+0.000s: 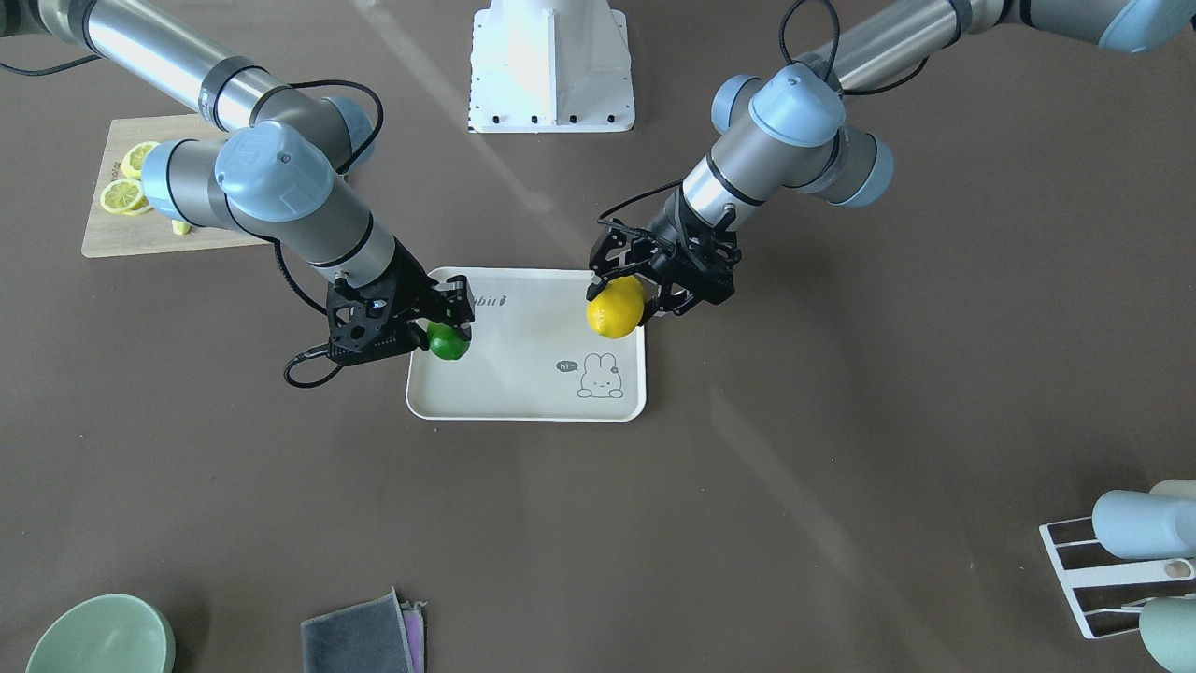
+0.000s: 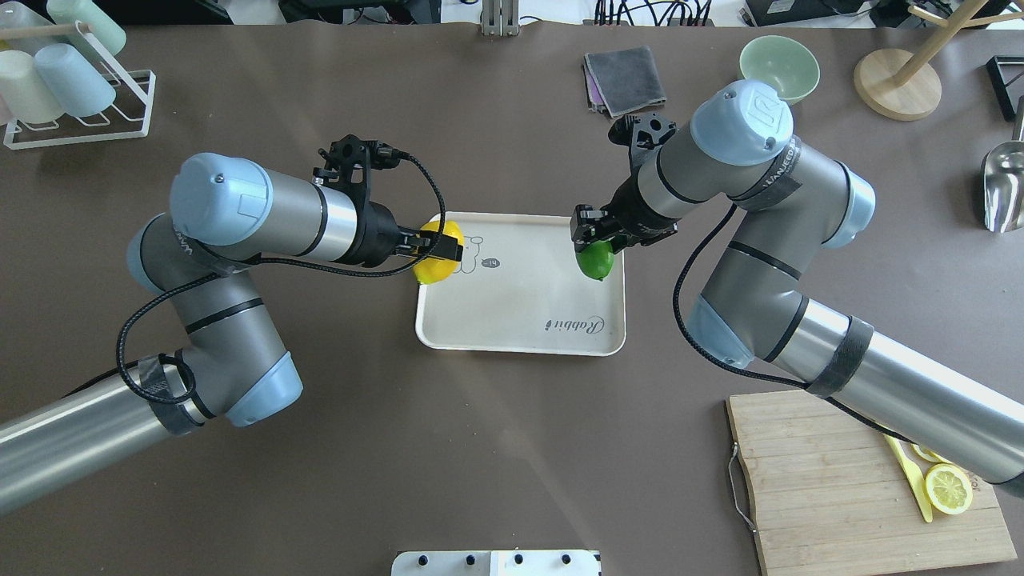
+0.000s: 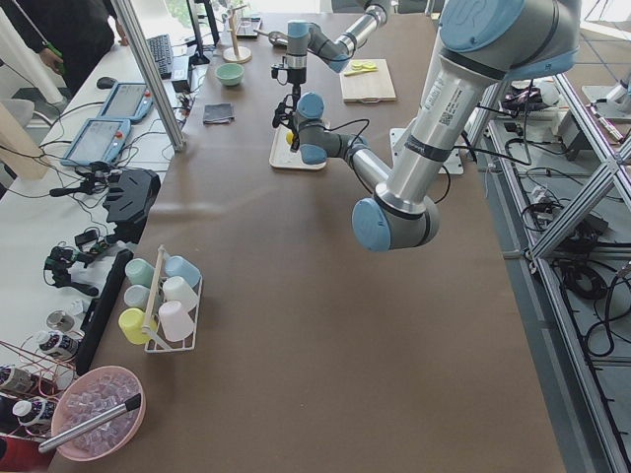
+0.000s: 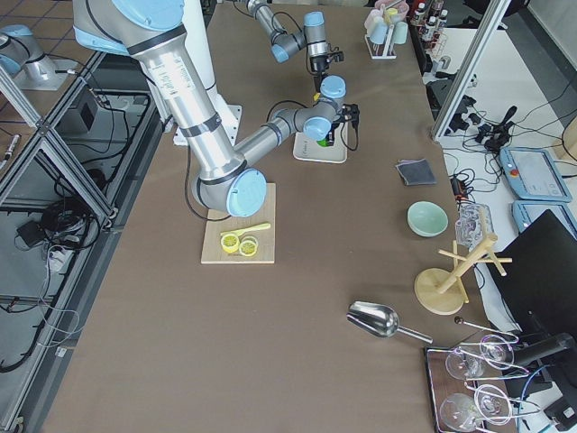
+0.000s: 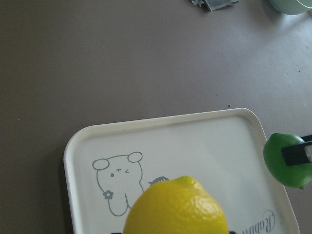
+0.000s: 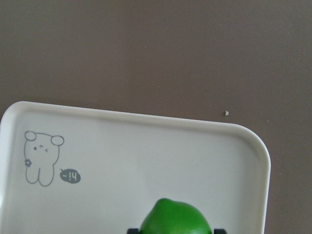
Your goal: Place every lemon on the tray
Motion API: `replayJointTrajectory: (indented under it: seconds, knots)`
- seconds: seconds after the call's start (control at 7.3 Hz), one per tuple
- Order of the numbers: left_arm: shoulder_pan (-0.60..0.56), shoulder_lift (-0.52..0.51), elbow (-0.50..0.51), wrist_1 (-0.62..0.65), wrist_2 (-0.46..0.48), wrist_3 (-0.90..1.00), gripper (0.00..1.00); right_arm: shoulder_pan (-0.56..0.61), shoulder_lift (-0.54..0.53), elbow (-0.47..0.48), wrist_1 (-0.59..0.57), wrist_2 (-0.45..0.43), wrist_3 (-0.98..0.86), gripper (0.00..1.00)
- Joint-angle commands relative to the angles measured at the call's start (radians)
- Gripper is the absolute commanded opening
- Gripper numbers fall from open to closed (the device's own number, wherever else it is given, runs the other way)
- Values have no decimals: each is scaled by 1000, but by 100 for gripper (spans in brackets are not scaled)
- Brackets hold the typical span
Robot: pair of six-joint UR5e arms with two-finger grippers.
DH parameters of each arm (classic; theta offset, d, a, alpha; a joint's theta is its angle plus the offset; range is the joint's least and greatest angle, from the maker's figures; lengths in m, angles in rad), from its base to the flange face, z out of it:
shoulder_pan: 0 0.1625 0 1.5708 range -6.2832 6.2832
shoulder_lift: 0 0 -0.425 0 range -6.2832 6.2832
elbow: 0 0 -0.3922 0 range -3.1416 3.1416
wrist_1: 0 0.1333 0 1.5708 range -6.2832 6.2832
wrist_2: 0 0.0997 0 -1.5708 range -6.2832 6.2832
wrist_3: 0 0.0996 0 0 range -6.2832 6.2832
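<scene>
The cream-white tray [image 2: 520, 320] with the bunny drawing lies at the table's middle; it also shows in the front view [image 1: 523, 374]. My left gripper [image 2: 436, 248] is shut on the yellow lemon [image 2: 438, 254] and holds it over the tray's left edge; the lemon shows in the front view [image 1: 615, 307] and the left wrist view [image 5: 176, 207]. My right gripper [image 2: 596, 240] is shut on the green lemon [image 2: 596, 260] over the tray's right edge; it shows in the front view [image 1: 448, 342] and the right wrist view [image 6: 170, 218].
A wooden cutting board [image 2: 840, 472] with lemon slices [image 2: 948, 488] lies at the near right. A green bowl [image 2: 778, 66], a grey cloth [image 2: 624, 80] and a wooden stand [image 2: 896, 80] are at the far side. A cup rack [image 2: 72, 88] stands far left.
</scene>
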Motion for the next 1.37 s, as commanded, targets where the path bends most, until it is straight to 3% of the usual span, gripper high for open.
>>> replayJointTrajectory:
  seconds: [0.0, 0.27, 0.41, 0.55, 0.68, 0.82, 0.96, 1.23]
  knots:
    - [27, -44, 51, 2, 56, 2, 0, -28, 10, -12, 0, -22, 12, 0]
    - [46, -56, 75, 0, 62, 2, 0, -48, 12, -29, 0, -52, 15, 0]
    - [58, -56, 86, -1, 88, 2, 0, -48, 18, -35, 0, -52, 15, 84]
    - [93, -54, 94, 0, 132, 2, 0, -47, 27, -33, 0, -52, 18, 100]
    - [121, -56, 115, -1, 186, 2, 0, -21, 39, -24, 0, -41, 20, 100]
    - [127, -56, 120, -1, 211, 3, 21, -1, 40, -3, -1, -32, 21, 100]
    - [126, -56, 115, 2, 211, 8, 97, 43, 41, 15, -8, 32, 20, 100]
    - [77, -47, 18, 78, 165, 8, 98, 132, 27, 34, -12, 149, 5, 100]
